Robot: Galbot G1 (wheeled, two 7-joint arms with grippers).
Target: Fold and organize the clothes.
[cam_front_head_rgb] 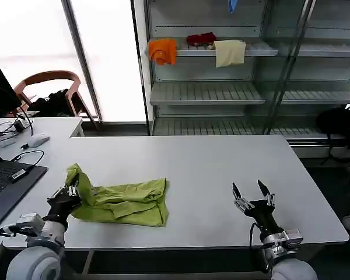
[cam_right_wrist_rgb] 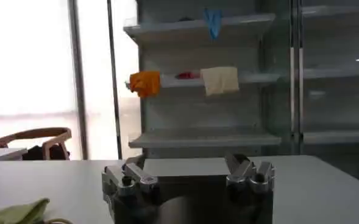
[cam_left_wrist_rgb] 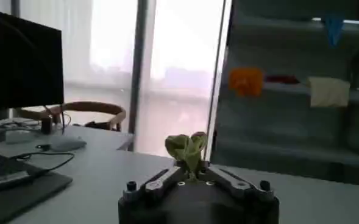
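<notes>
Pinching the near-left corner of the lime T-shirt point(cam_front_head_rgb: 123, 202) in my left gripper point(cam_front_head_rgb: 72, 191) – it lies crumpled on the white table point(cam_front_head_rgb: 221, 175) – I judge a fold underway, needing a carry across while my right gripper point(cam_front_head_rgb: 250, 193) waits, spread empty.

— What sits closest to the camera?
— The right gripper point(cam_right_wrist_rgb: 188, 173), low over the white table point(cam_right_wrist_rgb: 313, 189), with its two fingers point(cam_right_wrist_rgb: 125, 178) spread wide apart and nothing between them.

— Any cloth on the table?
— A bit of the lime T-shirt point(cam_right_wrist_rgb: 16, 212) lies at the near corner of the picture, apart from the gripper.

— And behind?
— A metal shelf unit point(cam_right_wrist_rgb: 197, 139) carrying an orange cloth point(cam_right_wrist_rgb: 145, 82), a red cloth point(cam_right_wrist_rgb: 188, 75) and a cream cloth point(cam_right_wrist_rgb: 220, 79) draped over the edge; a blue item point(cam_right_wrist_rgb: 213, 21) hangs higher. A wooden chair point(cam_right_wrist_rgb: 30, 141) stands by the bright window.
</notes>
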